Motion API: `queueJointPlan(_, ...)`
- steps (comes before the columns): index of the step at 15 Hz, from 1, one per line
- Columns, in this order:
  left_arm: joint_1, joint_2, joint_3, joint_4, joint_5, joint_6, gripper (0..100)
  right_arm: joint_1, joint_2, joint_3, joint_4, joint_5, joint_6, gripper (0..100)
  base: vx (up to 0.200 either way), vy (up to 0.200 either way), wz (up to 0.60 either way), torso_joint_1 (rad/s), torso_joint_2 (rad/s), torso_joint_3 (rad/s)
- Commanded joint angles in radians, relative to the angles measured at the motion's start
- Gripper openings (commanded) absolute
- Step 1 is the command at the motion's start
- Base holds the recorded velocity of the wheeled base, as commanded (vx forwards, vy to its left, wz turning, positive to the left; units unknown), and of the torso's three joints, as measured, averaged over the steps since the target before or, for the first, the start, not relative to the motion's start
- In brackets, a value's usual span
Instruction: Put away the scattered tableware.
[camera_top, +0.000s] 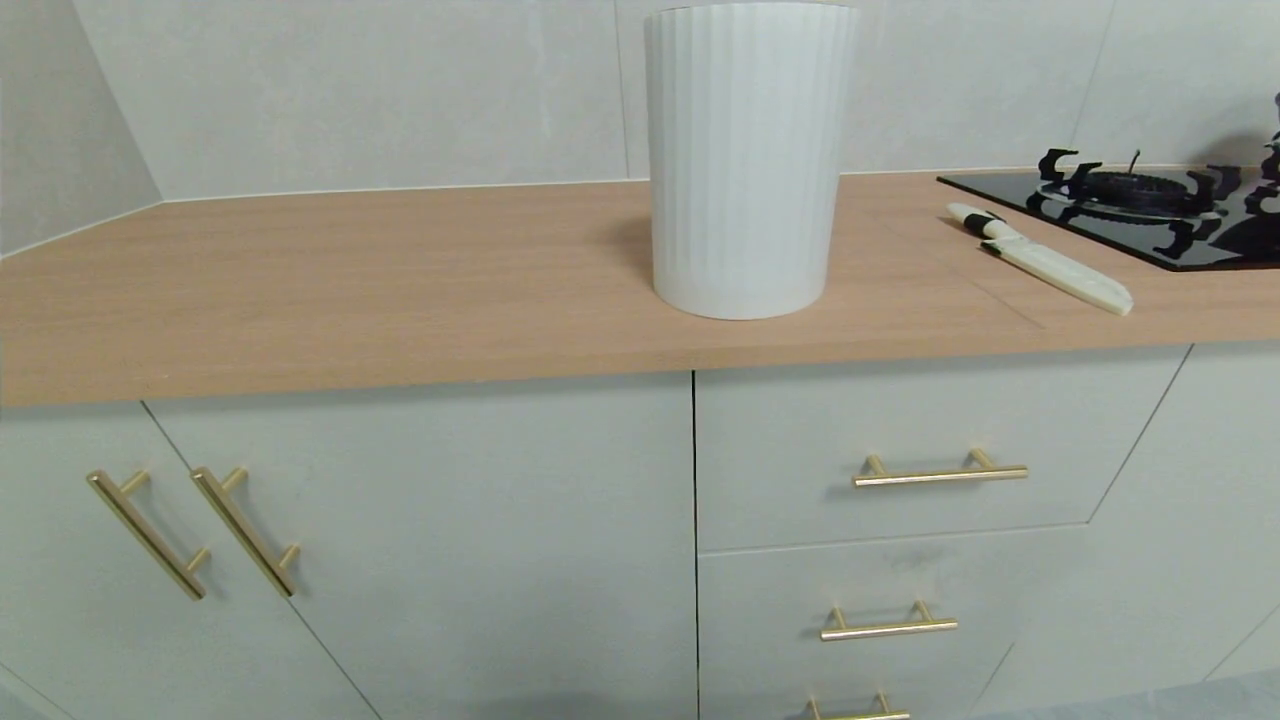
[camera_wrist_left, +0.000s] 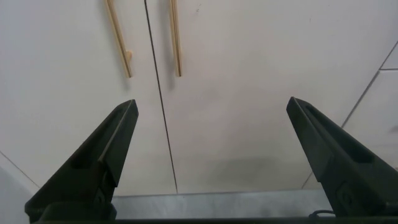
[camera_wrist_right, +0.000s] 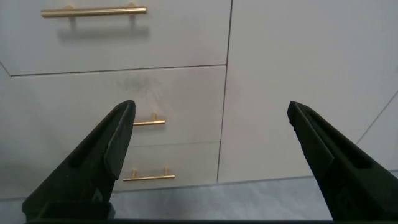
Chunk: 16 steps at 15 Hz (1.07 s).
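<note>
While the knife (camera_top: 1040, 258) lies on the tabletop (camera_top: 400, 290) at the robot's right, both sets of jaws face the cabinet fronts (camera_top: 450, 540) below it.
Left gripper (camera_wrist_left: 210, 102) and right gripper (camera_wrist_right: 210, 104): jaws wide open, empty. Right one looks nearer. Knife's long axis runs diagonally, far-left to near-right, between the white ribbed holder (camera_top: 745, 160) and the hob (camera_top: 1010, 195). Pale body, black band near the far end.
</note>
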Motion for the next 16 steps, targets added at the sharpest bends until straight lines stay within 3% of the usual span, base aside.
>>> queueJointPlan(1,0.000,0.000,-0.001,-0.001,0.000,0.000,100,0.000,0.001,0.000,0.000,0.000,0.000,100,0.000,0.000,0.00,-0.002,-0.11,-0.124)
queueJointPlan(7,0.000,0.000,-0.001,-0.001,0.000,0.000,100,0.000,0.001,0.001,0.000,0.000,0.000,100,0.000,0.000,0.00,0.045,-0.35,-0.328)
queueJointPlan(16,0.000,0.000,-0.001,-0.001,0.000,0.000,100,0.000,0.001,0.000,0.000,0.000,0.000,100,0.000,0.000,0.00,0.144,-0.47,-0.327)
